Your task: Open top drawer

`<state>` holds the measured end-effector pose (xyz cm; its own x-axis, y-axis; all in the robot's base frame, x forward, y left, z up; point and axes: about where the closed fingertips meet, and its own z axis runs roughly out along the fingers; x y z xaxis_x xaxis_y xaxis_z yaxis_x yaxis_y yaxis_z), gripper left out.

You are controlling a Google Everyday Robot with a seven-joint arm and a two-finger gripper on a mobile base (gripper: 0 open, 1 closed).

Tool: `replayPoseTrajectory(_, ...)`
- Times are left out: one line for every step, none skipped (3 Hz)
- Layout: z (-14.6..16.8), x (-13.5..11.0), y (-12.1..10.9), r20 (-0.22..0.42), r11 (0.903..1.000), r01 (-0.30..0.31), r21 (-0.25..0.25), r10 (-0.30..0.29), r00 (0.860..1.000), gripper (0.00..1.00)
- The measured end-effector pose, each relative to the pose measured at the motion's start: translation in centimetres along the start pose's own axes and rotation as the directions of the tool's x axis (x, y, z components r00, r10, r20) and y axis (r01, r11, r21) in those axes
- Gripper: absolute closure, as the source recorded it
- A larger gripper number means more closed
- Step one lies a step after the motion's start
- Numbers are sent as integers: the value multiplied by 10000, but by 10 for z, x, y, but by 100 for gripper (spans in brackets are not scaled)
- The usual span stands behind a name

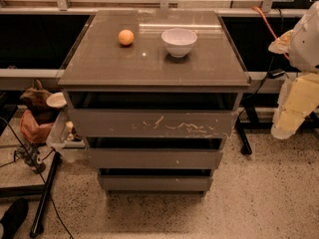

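Note:
The top drawer (152, 123) is the widest of three grey-brown drawers in a cabinet at the centre of the camera view. Its flat front has no handle and shows white scratches across its middle and right. A dark gap runs between it and the cabinet top (99, 63). Two narrower drawers (154, 158) sit below it. My gripper (291, 113), a pale white and yellowish shape, hangs at the right edge, to the right of the cabinet above the top drawer's height. It is apart from the drawer front.
An orange ball (126, 37) and a white bowl (179, 41) stand on the cabinet top. Bags, a plate (56, 99) and a plastic bin (62, 138) crowd the floor at left. Cables and a black pole (45, 195) lie at front left. A black stand leg (244, 141) is at right.

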<state>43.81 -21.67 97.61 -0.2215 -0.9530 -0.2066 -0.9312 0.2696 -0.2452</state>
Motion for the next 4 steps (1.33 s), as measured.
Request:
replayPoseTrajectory(0, 0, 0, 0, 10000, 0, 0, 0, 10000, 0)
replayPoseTrajectory(26, 1, 0, 445, 10000, 55, -44, -53, 9990, 0)
replayPoseTrajectory(84, 3, 0, 1467, 9997, 187, -141, -165, 9890, 0)
replayPoseTrajectory(87, -2, -12, 1677, 9993, 173, 329, -226, 9856, 0)
